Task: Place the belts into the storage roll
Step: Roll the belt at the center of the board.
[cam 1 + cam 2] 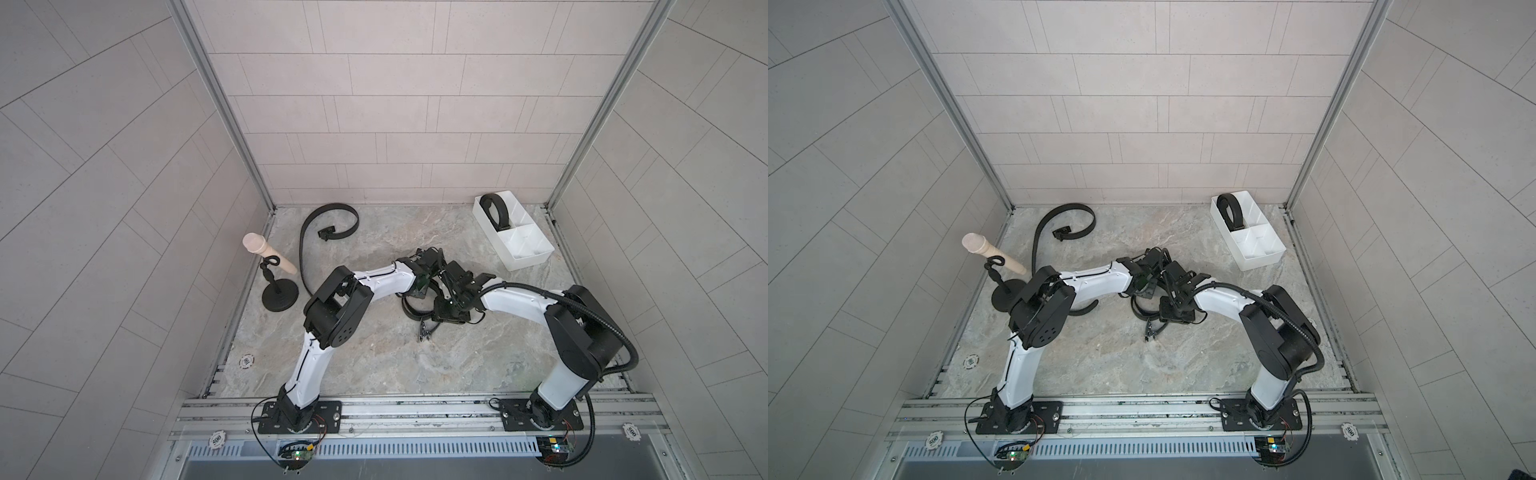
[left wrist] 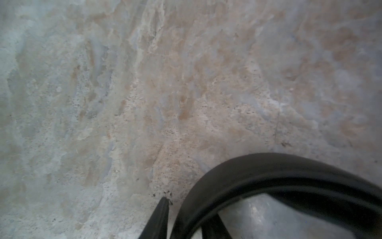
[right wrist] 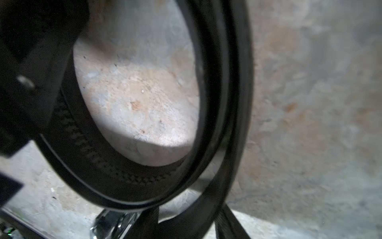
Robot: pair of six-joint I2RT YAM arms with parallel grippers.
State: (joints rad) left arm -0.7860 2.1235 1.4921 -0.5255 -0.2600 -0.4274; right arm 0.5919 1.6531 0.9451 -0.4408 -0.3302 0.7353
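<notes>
Both arms meet at mid-floor over a black belt [image 1: 409,309] coiled in loose loops, its silvery buckle [image 1: 428,330] lying toward the front. In the left wrist view my left gripper [image 2: 188,209] straddles the coil [image 2: 268,165], one finger outside and one inside, pinching it. My right gripper [image 3: 189,209] stands open around an outer strap [image 3: 237,103] of the same coil, with floor showing beside one finger. A second belt [image 1: 494,210] sits coiled in the far compartment of the white storage roll [image 1: 528,259] at the back right. A third belt [image 1: 302,249] lies in a loose curve at the back left.
A black round-based stand [image 1: 280,297] with a beige peg [image 1: 266,249] sits at the left, close to my left elbow. Tiled walls enclose the marbled floor on three sides. The storage roll's [image 1: 1262,257] nearer compartments hold nothing.
</notes>
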